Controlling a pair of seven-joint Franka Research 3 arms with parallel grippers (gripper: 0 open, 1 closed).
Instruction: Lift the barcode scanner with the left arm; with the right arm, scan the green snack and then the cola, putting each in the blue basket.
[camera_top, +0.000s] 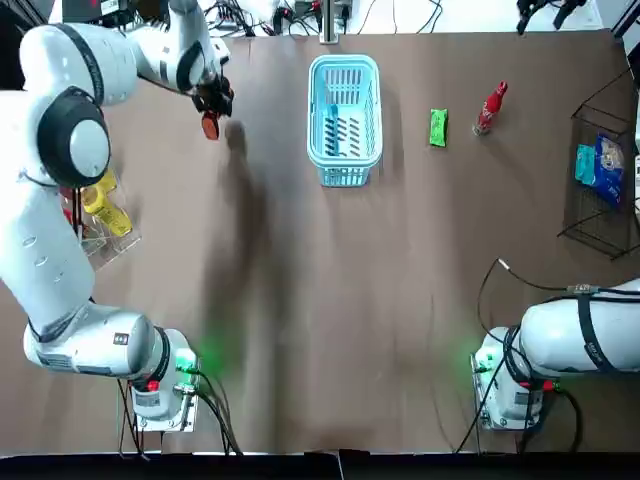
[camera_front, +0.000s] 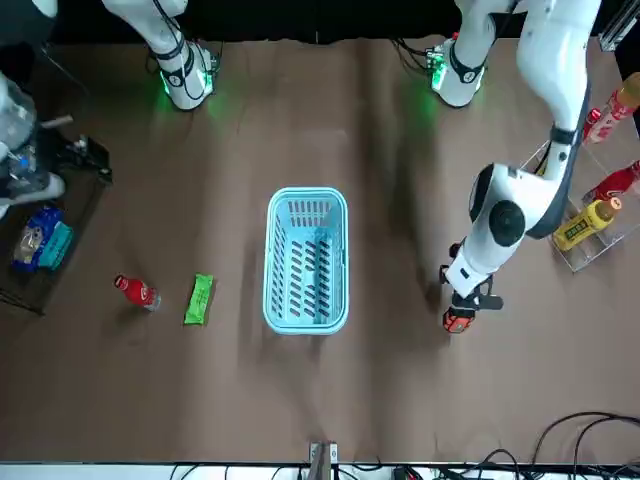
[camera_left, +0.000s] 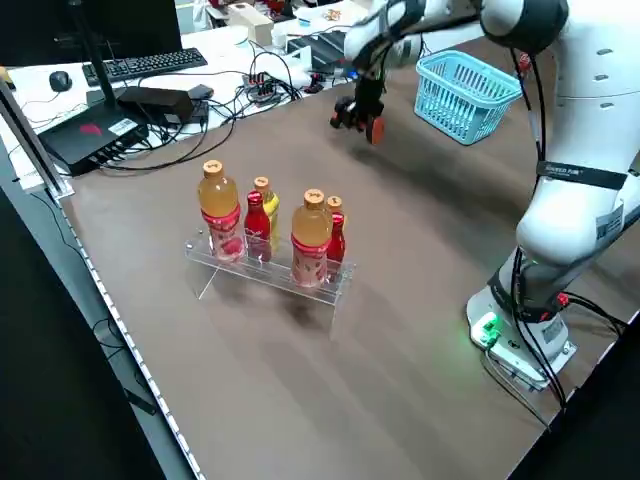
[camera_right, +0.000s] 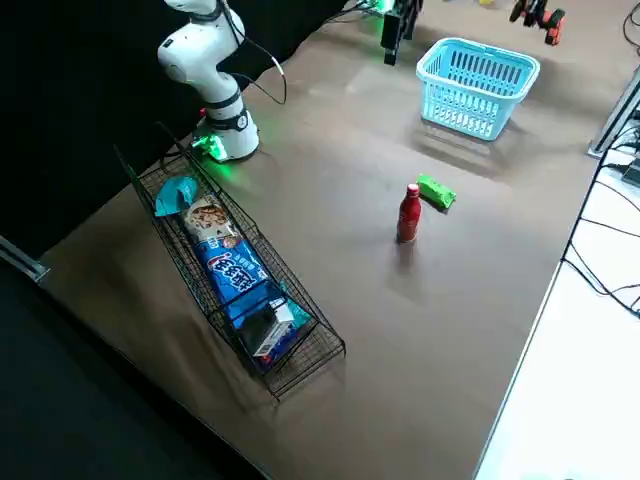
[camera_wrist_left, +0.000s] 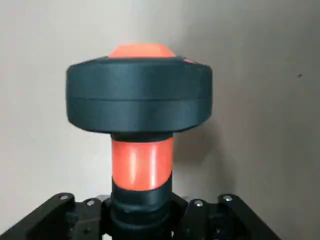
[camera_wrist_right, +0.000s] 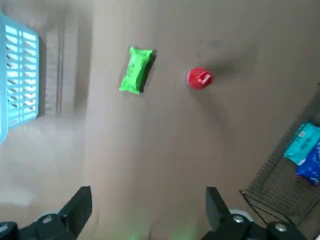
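The left gripper (camera_top: 212, 101) is clenched on the orange-and-black handheld barcode scanner (camera_top: 210, 126) and holds it clear of the brown table (camera_top: 350, 300), at 9 o'clock from the light-blue slatted plastic basket (camera_top: 345, 66). The flat green snack packet (camera_top: 438, 127) lies at the basket's 3 o'clock. The red cola bottle (camera_top: 491, 106) stands upright near it, farther along the same line. The right gripper (camera_wrist_right: 147, 195) hangs high over the table, fingers spread and empty, with both items well below.
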